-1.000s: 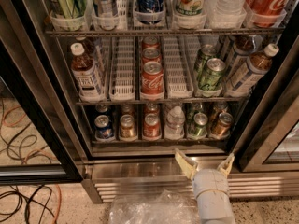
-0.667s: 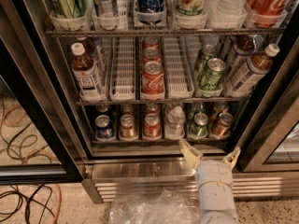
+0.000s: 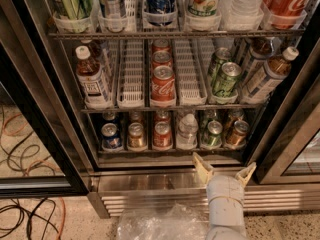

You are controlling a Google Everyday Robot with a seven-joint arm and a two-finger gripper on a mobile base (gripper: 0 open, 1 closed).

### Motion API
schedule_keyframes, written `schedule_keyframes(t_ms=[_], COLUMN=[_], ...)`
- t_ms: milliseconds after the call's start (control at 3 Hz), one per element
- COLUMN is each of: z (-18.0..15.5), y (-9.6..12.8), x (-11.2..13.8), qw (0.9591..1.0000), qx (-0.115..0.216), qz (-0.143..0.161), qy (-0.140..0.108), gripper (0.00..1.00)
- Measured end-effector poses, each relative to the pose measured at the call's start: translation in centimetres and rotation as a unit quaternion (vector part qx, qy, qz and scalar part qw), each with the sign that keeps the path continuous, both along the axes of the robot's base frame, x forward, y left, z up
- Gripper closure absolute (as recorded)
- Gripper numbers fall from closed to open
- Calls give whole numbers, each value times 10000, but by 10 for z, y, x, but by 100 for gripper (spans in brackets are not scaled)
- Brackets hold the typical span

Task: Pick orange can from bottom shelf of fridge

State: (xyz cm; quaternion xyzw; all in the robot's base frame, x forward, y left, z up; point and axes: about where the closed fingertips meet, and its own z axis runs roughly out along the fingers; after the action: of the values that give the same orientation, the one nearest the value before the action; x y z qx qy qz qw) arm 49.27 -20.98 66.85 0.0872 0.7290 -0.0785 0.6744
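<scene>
The orange can (image 3: pixel 237 132) stands at the right end of the bottom shelf (image 3: pixel 165 152) of the fridge (image 3: pixel 55 109), upright at the front of its lane. To its left stand a green can (image 3: pixel 214 133), a clear bottle (image 3: pixel 187 129), a red can (image 3: pixel 161 134), a gold can (image 3: pixel 135 135) and a blue can (image 3: pixel 111 136). My gripper (image 3: pixel 224 170) is open and empty. It sits in front of the steel base, just below the shelf's front edge, under the green and orange cans and apart from them.
The rack above holds brown tea bottles (image 3: pixel 92 81), Coca-Cola cans (image 3: pixel 163 84) and green cans (image 3: pixel 226 78). Black door frames flank the opening on both sides. A clear plastic bag (image 3: pixel 160 226) lies on the floor. Cables (image 3: pixel 22 156) lie at the left.
My gripper has moved slightly to the right, closer to the bottom shelf's front edge. It stays open. The cans have not moved.
</scene>
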Motion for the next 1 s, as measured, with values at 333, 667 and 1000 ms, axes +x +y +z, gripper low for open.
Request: schedule_keyframes(t_ms=[333,667,1000], z=[0,-12,-31], y=[0,-6,-15], x=[0,2,8], qw=[10000,9997,9987], qx=[0,-29,-104], qz=[-5,-248,-492], qy=[1,58,35], gripper=[0,0,0])
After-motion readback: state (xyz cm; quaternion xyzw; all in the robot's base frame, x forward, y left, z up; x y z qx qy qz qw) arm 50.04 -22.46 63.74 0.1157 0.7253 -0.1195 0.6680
